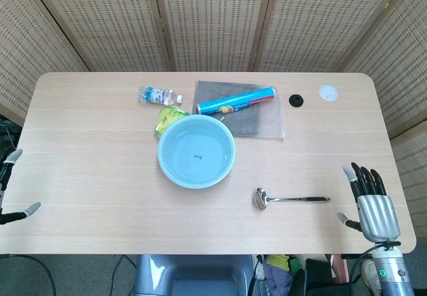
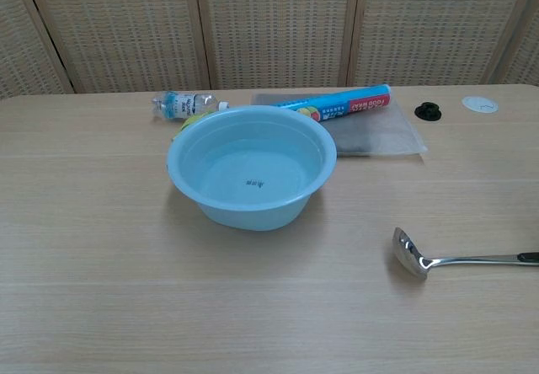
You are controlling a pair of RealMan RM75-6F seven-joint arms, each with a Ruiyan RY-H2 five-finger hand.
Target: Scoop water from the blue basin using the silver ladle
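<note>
Nearest the robot, right hand [image 1: 373, 203] hovers at the table edge, fingers spread, empty. Silver ladle [image 1: 291, 199] lies just to its left, long axis left-right, handle end toward that hand, bowl toward the blue basin [image 1: 196, 151]. Left hand [image 1: 12, 189] is well apart, mostly out of frame; its state is unclear. Farther back, the blue roll [image 2: 344, 104] reads "FOOD BAG".

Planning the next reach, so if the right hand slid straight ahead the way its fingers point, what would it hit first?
Likely nothing. The right hand points toward the table's far edge, and that lane looks free. The ladle lies to its left, off that line, though depth is hard to judge.
</note>
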